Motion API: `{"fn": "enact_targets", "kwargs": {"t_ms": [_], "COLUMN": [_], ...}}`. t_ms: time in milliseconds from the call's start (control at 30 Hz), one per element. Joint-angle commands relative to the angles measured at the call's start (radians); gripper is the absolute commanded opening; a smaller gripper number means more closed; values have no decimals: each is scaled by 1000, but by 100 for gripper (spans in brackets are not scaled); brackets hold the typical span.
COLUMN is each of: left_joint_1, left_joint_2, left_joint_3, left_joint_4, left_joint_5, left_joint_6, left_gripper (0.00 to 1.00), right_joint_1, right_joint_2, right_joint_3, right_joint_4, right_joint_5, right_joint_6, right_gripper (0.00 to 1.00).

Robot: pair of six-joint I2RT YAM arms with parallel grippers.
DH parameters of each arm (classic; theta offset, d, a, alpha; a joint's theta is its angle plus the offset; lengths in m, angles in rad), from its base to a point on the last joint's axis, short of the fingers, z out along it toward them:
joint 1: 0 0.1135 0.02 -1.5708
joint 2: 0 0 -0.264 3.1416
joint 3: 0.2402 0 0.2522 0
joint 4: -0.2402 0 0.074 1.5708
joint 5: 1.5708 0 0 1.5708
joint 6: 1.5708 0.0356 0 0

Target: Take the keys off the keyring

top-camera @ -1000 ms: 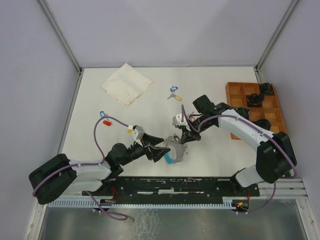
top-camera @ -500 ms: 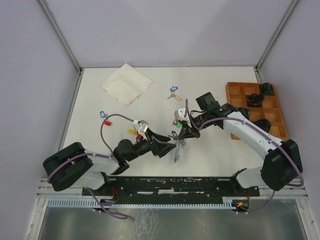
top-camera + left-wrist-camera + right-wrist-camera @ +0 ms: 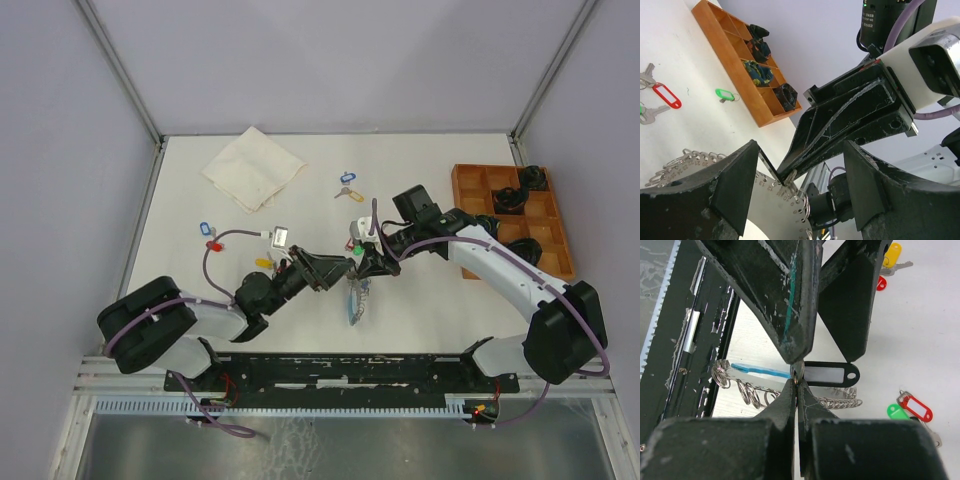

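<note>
As it hangs at the near middle of the table (image 3: pixel 440 310), the keyring (image 3: pixel 355 303) is pinched at its top by the clenched right hand (image 3: pixel 362 268). The left hand (image 3: pixel 340 272) is held spread wide, its fingers flanking that grip. Tagged keys (image 3: pixel 347 192) are scattered apart.

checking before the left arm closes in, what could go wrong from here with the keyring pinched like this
1. The right gripper is shut on the keyring only at its very fingertips, on thin metal, with most of the loop dangling; a sideways tug could pull it free.
2. The open left gripper straddles the right fingertips very closely; closing now may clamp those fingers rather than the black-tagged key.
</note>
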Motion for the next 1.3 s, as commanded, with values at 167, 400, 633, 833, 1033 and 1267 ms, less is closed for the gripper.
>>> {"fn": "enact_targets", "kwargs": {"t_ms": [167, 400, 633, 833, 1033, 1267], "left_joint_1": [-37, -45, -46, -47, -47, -48], "left_joint_2": [-15, -55, 9, 42, 50, 56], "left_joint_3": [67, 80, 96, 105, 115, 96], "left_joint_4": [-164, -317, -241, -198, -174, -150], "left_joint_5": [-120, -153, -128, -139, -126, -135], "left_joint_6": [-89, -86, -142, -174, -173, -158], "left_gripper": [73, 74, 72, 51, 33, 6], "right_joint_1": [7, 9, 28, 38, 48, 49], "right_joint_2": [-49, -51, -53, -53, -48, -49], "right_joint_3": [1, -4, -10, -13, -18, -16], "right_joint_4": [58, 66, 65, 71, 86, 100], "right_joint_5": [-2, 12, 35, 60, 80, 87], "right_joint_6": [39, 41, 23, 24, 41, 68], "right_gripper": [1, 1, 1, 1, 1, 1]}}
